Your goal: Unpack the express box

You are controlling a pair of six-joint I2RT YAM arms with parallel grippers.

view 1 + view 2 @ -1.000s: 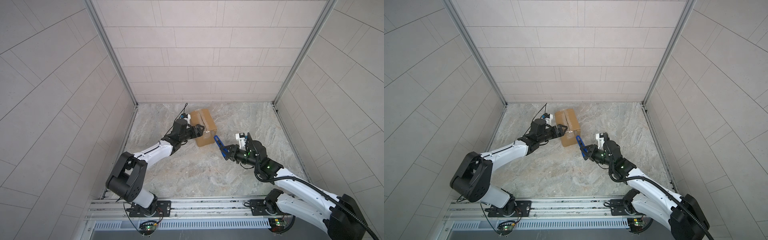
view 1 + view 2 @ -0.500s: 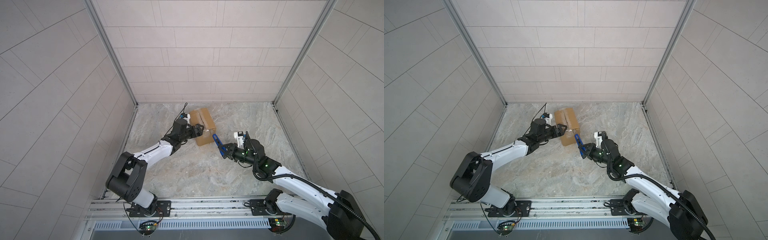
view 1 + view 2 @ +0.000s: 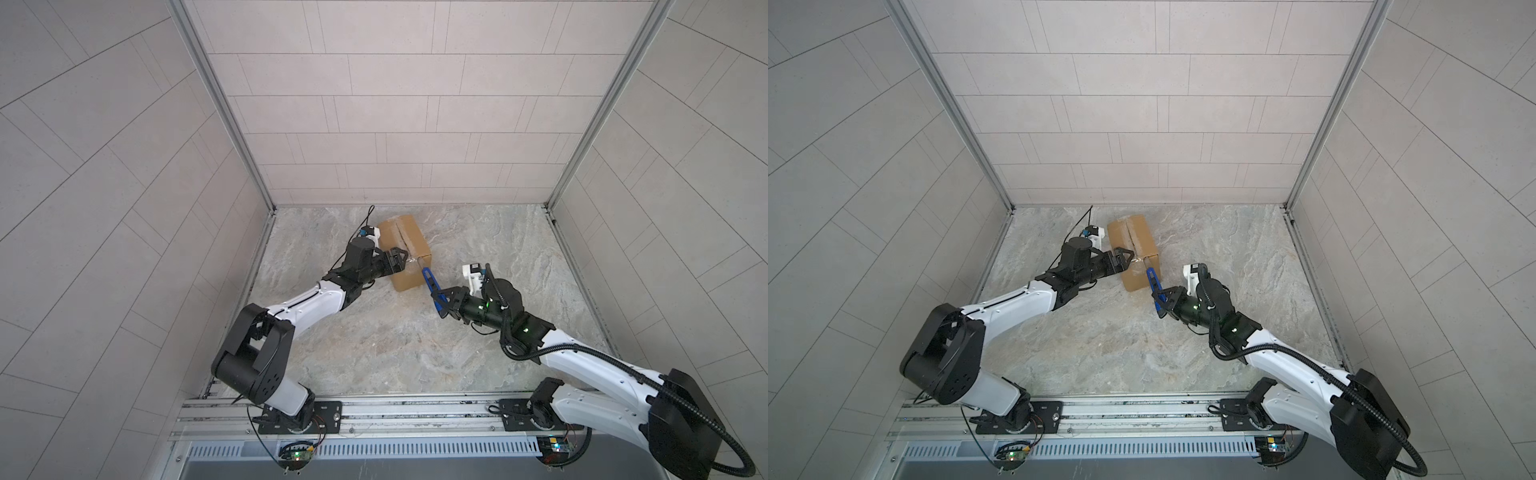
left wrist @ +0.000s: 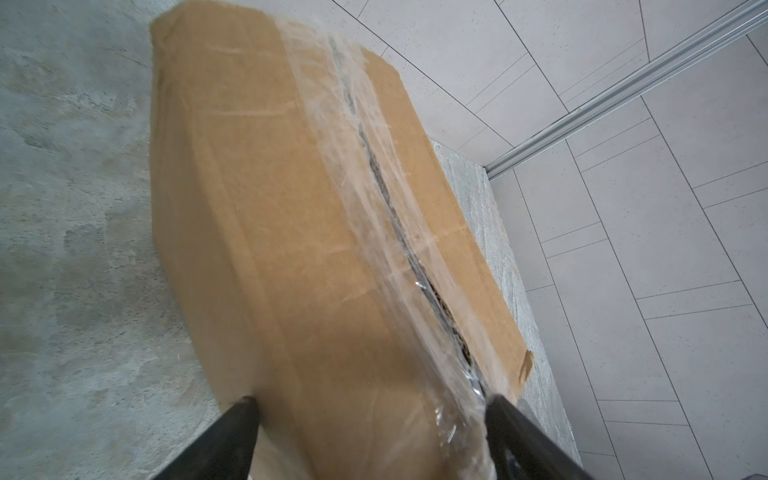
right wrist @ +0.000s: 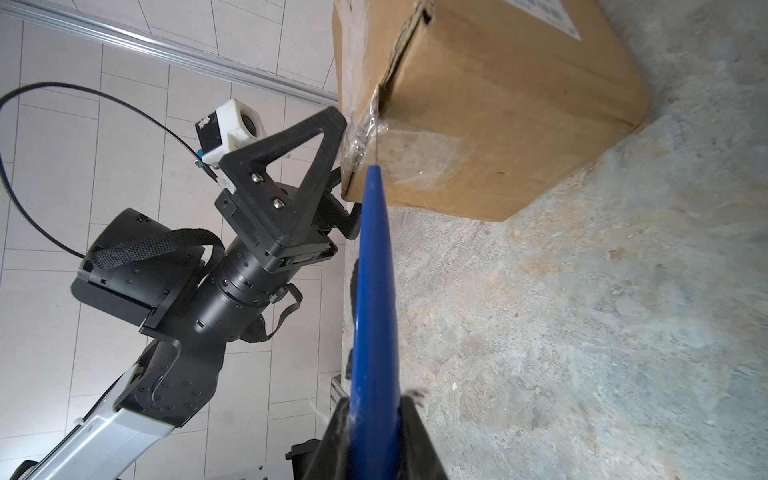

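Toward the far left of the marbled surface stands the express box, skewed, with its taped seam on top. The left tool is spread wide at the box's near left end. One fingertip rests on the crumpled clear tape at the top edge, and the other fingertip is low against the side. Whether it squeezes the box I cannot tell. The right tool is nearly closed, clamped on a blue cutter that slants up toward the box. The cutter's thin tip is at the taped near edge, just beside the left tool's upper fingertip. The right wrist view alone shows that contact up close, along with a torn flap corner and part of a white label on the box's right face. The left wrist view alone shows the seam running the length of the lid, a dark gap under wrinkled tape, with both fingertips spanning the box end. Both top views show the two arms meeting at that end.
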